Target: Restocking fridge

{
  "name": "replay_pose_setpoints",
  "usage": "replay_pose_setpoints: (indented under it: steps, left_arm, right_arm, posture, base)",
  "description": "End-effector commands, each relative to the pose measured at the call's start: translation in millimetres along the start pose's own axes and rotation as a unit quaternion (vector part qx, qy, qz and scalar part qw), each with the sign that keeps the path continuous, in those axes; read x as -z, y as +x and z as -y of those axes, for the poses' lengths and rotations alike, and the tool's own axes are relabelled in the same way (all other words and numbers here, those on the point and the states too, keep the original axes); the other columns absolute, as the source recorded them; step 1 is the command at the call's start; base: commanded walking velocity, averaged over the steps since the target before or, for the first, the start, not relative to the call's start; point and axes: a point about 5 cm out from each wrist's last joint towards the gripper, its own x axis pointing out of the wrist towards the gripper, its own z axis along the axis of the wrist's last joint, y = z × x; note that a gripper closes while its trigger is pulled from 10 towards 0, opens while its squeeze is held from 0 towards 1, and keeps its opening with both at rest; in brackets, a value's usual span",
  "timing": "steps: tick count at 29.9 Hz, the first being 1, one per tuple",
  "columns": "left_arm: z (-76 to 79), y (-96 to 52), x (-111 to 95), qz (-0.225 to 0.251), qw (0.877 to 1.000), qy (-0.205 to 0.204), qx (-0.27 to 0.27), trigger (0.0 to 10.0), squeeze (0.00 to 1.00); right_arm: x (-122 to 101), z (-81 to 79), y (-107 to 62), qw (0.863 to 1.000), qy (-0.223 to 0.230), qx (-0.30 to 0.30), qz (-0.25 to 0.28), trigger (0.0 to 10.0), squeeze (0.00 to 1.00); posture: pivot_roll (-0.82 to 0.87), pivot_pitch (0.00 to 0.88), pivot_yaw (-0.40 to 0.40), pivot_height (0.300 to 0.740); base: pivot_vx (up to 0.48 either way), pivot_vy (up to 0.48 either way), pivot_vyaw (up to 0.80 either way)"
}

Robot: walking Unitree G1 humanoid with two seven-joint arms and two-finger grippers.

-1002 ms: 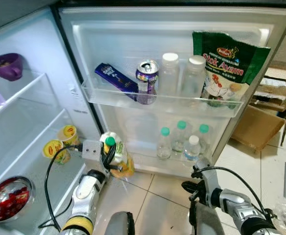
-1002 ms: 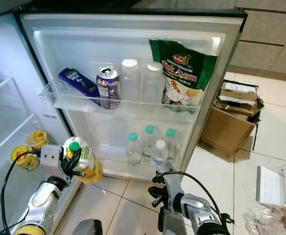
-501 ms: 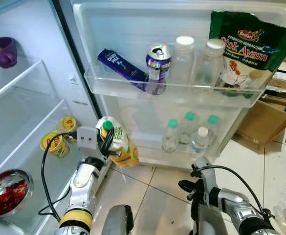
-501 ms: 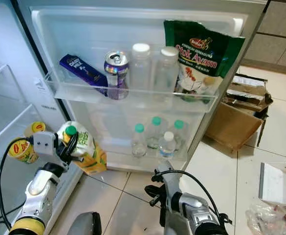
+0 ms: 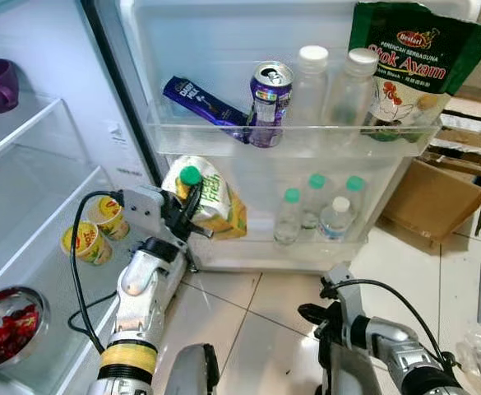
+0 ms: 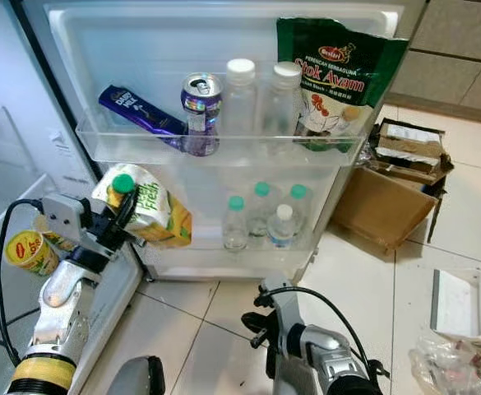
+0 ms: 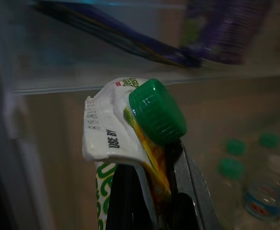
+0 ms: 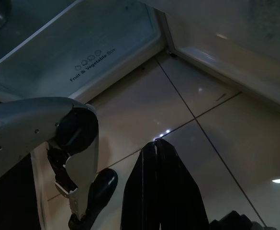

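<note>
You have the fridge door (image 5: 224, 49) swung open in front of you, and it is already partly stocked. Its upper door shelf (image 5: 289, 140) carries a green stock packet (image 5: 413, 66) at the end farthest from the hinge, two clear white-capped bottles (image 5: 326, 82) beside it, then a purple can (image 5: 269, 99) and a dark blue chocolate bar (image 5: 203, 99) leaning toward the hinge side. Below that shelf, the lower door bin (image 5: 306, 247) holds four small water bottles (image 5: 314, 218) bunched toward the far end, so its hinge end looks free.

The juice pouch (image 5: 211, 202) is the item not yet put away. It hangs in the air just in front of the door, under the upper shelf and level with the lower bin's hinge end, apart from the small bottles. Its long axis is tilted: the green cap (image 7: 156, 110) points up and toward the hinge side, while the yellow bottom slants down toward the small bottles.

Your left gripper (image 5: 187, 222) is clamped on the pouch just under the cap, as the left wrist view shows plainly. By my reading, what remains is to stand the pouch in that free end of the bin and let go.

Your right gripper (image 8: 159, 148) hangs idle low over the tiled floor (image 5: 256, 329) below the door, its fingers pressed together on nothing.
</note>
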Motion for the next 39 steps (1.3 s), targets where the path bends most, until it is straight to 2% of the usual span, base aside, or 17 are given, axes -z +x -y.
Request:
replay_pose_setpoints:
  steps: [1,9,19,23,25,28,32,33,38,39]
  left_arm:
    - [3.5,-1.2,-4.2,0.002,0.999,0.028,0.022,10.0,0.00]
    - [11.6,-4.6,4.2,-0.015,0.996,0.083,0.021,10.0,0.00]
    - [2.5,-2.7,6.6,-0.011,0.997,0.076,-0.033,10.0,0.00]
    - [4.2,-1.2,7.0,-0.009,0.996,0.080,-0.035,10.0,0.00]
    - [8.3,-0.1,7.5,-0.005,0.995,0.098,-0.027,10.0,0.00]
    - [17.1,5.6,5.8,0.008,0.993,0.114,-0.002,10.0,0.00]
    - [22.7,14.4,-1.8,0.029,0.993,0.112,0.013,10.0,0.00]
    - [26.3,23.3,-7.3,0.043,0.993,0.111,0.024,10.0,0.00]
    - [28.1,32.5,-13.3,0.059,0.992,0.111,0.030,10.0,0.00]
    - [28.4,39.1,-18.5,0.071,0.990,0.117,0.033,10.0,0.00]
  right_arm:
    - [6.9,-2.2,-1.6,1.000,0.010,-0.003,-0.008,10.0,0.00]
    - [6.2,-3.0,-2.2,1.000,0.012,-0.006,-0.001,10.0,0.00]
    - [14.6,-8.8,-7.3,1.000,0.022,-0.020,0.005,10.0,0.00]
    - [17.6,-10.9,-9.0,0.999,0.025,-0.022,0.005,10.0,0.00]
    - [20.5,-13.1,-11.5,0.999,0.027,-0.026,0.006,10.0,0.00]
    - [24.8,-15.9,-17.3,0.999,0.030,-0.030,0.005,10.0,0.00]
    - [27.4,-17.4,-24.3,0.999,0.029,-0.032,0.005,10.0,0.00]
    - [27.5,-18.4,-27.9,0.999,0.029,-0.033,0.006,10.0,0.00]
    - [26.3,-19.8,-29.8,0.999,0.030,-0.033,0.009,10.0,0.00]
    - [25.1,-21.2,-30.4,0.999,0.030,-0.033,0.010,10.0,0.00]
  posture:
    - [-0.11,0.246,0.006,0.555]
    - [-0.11,0.269,0.003,0.555]
    - [-0.13,0.312,0.004,0.555]
    - [-0.14,0.327,0.003,0.555]
    - [-0.15,0.349,0.000,0.555]
    - [-0.16,0.379,-0.006,0.555]
    - [-0.16,0.413,-0.010,0.555]
    - [-0.17,0.427,-0.010,0.555]
    - [-0.17,0.442,-0.008,0.555]
    - [-0.17,0.446,-0.006,0.555]
  base:
    - [0.000,0.000,0.00]
    - [0.000,0.000,0.00]
    - [0.000,0.000,0.00]
    - [0.000,0.000,0.00]
    - [0.000,0.000,0.00]
    - [0.000,0.000,0.00]
    - [0.000,0.000,0.00]
    - [0.000,0.000,0.00]
    - [0.000,0.000,0.00]
    - [0.000,0.000,0.00]
